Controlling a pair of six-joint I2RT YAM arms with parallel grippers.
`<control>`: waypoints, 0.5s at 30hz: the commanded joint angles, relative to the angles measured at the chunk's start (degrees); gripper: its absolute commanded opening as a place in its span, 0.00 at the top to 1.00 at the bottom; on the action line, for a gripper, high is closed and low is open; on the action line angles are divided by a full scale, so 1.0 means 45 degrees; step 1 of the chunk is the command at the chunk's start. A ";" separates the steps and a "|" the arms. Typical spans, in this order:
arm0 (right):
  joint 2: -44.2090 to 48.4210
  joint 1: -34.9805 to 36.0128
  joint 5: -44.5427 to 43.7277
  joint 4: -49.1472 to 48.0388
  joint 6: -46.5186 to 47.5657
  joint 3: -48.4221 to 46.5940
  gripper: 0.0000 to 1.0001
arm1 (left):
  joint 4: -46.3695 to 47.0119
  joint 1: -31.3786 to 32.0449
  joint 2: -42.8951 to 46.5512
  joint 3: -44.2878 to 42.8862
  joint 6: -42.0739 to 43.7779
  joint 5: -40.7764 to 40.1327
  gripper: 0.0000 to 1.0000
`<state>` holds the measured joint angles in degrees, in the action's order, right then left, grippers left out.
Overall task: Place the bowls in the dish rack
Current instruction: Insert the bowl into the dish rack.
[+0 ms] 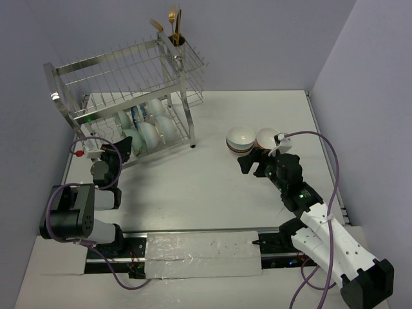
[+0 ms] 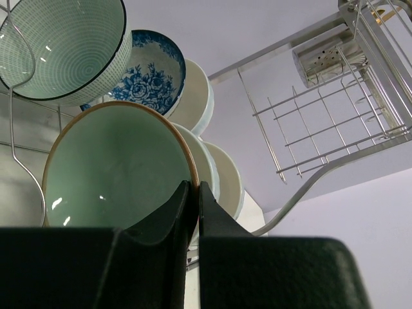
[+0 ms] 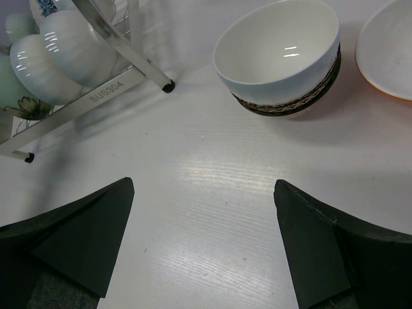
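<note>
Here we see the dish rack at the far left of the counter. Its lower tier carries a row of bowls set on edge, and the cutlery cup at its far corner holds gold utensils. The left end effector is up against the near end of that lower tier. In its wrist view we find its fingers closed almost together on the rim of a pale green bowl with a brown edge — the rim runs straight down into the thin slit between them. That bowl stands on edge among the rack's wires, with a teal ringed bowl higher in the view, a blue floral bowl behind it and white bowls lined up beyond. On the right half of the counter three more bowls sit upright, close together: a white bowl stacked in a brown-patterned bowl and, just to its right, an orange-backed bowl. The right end effector hovers just short of them with its jaws spread wide and nothing between them — only bare counter shows in the gap. In that view the rack's foot stands on the counter to the left of the white bowl, apart from it.
</note>
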<state>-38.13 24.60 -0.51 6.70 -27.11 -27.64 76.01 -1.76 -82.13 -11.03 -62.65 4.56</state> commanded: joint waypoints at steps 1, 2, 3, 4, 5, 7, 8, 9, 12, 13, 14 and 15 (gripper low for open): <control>0.0016 0.0100 0.0056 -0.0532 0.0205 0.0029 0.03 | 0.6781 0.0118 -0.0148 0.0302 0.0075 -0.0133 1.00; 0.0016 0.0100 0.0056 -0.0512 0.0224 0.0009 0.03 | 0.6762 0.0118 -0.0206 0.0341 0.0095 -0.0153 1.00; 0.0016 0.0100 0.0056 -0.0512 0.0224 0.0009 0.03 | 0.6762 0.0118 -0.0226 0.0360 0.0153 -0.0115 1.00; -0.0003 0.0100 0.0056 -0.0512 0.0205 0.0028 0.03 | 0.6665 0.0137 -0.0245 0.0341 0.0134 -0.0114 0.98; -0.0003 0.0100 0.0056 -0.0531 0.0205 0.0029 0.03 | 0.6606 0.0118 -0.0246 0.0341 0.0134 -0.0095 0.95; -0.0023 0.0100 0.0056 -0.0493 0.0205 0.0009 0.03 | 0.6450 0.0137 -0.0168 0.0360 0.0075 -0.0153 0.87; -0.0023 0.0100 0.0056 -0.0493 0.0205 0.0009 0.03 | 0.6333 0.0118 -0.0090 0.0438 0.0037 -0.0211 0.85; -0.0023 0.0100 0.0056 -0.0493 0.0205 0.0009 0.03 | 0.6177 0.0118 0.0007 0.0477 -0.0080 -0.0309 0.82; -0.0023 0.0100 0.0055 -0.0473 0.0224 0.0009 0.03 | 0.5261 0.0137 0.0670 0.0556 0.0133 -0.0427 0.70; -0.0023 0.0100 0.0056 -0.0492 0.0224 0.0009 0.03 | 0.4620 0.0137 0.1136 0.0575 0.0308 -0.0543 0.68; -0.0023 0.0100 0.0036 -0.0493 0.0224 0.0009 0.03 | 0.4285 0.0137 0.1373 0.0595 0.0406 -0.0583 0.66; -0.0023 0.0100 0.0055 -0.0493 0.0205 0.0009 0.03 | 0.3933 0.0137 0.1898 0.0595 0.0485 -0.0641 0.65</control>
<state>-38.13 24.62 -0.43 6.66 -27.11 -27.62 75.13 -1.39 -78.89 -8.58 -62.33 2.92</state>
